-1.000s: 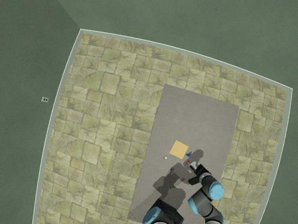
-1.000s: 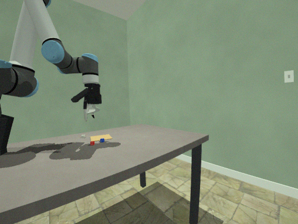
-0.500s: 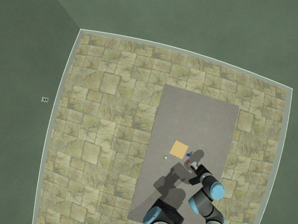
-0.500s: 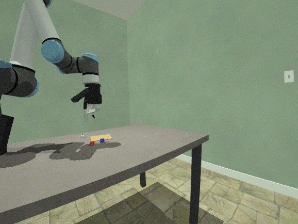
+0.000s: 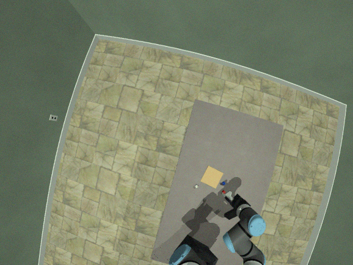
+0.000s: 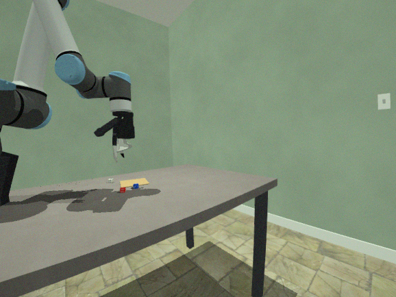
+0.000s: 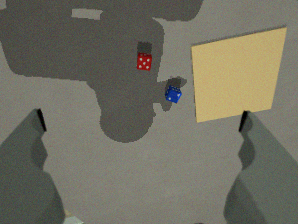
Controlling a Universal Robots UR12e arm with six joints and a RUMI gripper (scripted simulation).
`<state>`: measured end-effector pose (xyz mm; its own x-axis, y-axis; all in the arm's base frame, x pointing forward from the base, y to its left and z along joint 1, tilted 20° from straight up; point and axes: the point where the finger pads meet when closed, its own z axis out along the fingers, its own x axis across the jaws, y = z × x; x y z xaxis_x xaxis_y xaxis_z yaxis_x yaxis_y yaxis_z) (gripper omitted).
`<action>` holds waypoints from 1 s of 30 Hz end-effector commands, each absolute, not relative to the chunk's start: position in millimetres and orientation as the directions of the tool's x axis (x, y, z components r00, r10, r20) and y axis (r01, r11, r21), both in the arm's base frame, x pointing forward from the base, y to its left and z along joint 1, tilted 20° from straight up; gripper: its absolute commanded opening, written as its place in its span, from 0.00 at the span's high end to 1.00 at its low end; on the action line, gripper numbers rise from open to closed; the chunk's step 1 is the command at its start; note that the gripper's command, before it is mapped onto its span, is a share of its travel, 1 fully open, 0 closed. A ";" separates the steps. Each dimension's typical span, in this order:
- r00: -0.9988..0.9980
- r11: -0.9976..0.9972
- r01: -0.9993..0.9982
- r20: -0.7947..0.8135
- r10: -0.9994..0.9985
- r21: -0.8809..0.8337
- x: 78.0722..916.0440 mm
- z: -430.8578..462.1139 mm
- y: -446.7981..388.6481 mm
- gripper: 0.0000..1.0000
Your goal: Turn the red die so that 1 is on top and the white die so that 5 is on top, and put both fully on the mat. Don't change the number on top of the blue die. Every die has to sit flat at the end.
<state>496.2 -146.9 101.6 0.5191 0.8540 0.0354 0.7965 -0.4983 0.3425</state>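
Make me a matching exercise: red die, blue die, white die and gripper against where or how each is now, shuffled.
Things:
1. red die
2. blue die
3. white die
4. gripper

Place or state:
A. not visible in the wrist view
B. open, raised above the dice
C. five pips showing in the wrist view
D. the die nearest the mat in the wrist view

Pairs: 1-C, 2-D, 3-A, 4-B

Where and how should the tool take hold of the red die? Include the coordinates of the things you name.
I'd grip the red die (image 5: 223,192) (image 6: 122,190) (image 7: 144,62) by two opposite upright side faces, coming straight down. It is a small cube lying flat, five upward, with bare tabletop around it. The open tool (image 5: 226,198) (image 6: 119,158) (image 7: 144,111) probably needs to shift over it first.
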 end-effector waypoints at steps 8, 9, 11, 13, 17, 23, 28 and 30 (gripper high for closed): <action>0.271 -0.235 0.911 -0.063 0.960 0.340 498.1 91.9 -149.2 0.00; 0.264 -0.227 0.913 -0.065 0.962 0.339 498.1 91.6 -149.3 0.00; 0.189 -0.149 0.931 -0.093 0.978 0.333 498.7 88.8 -149.9 0.00; 0.120 -0.076 0.943 -0.117 0.986 0.325 499.4 86.3 -150.4 0.00; 0.025 0.023 0.950 -0.149 0.989 0.312 500.3 82.9 -151.1 0.00; -0.144 0.198 0.939 -0.202 0.969 0.280 502.3 77.0 -152.3 0.00; -0.234 0.290 0.921 -0.228 0.945 0.260 503.5 73.9 -152.8 0.00; -0.275 0.333 0.910 -0.240 0.931 0.249 504.1 72.5 -153.1 0.00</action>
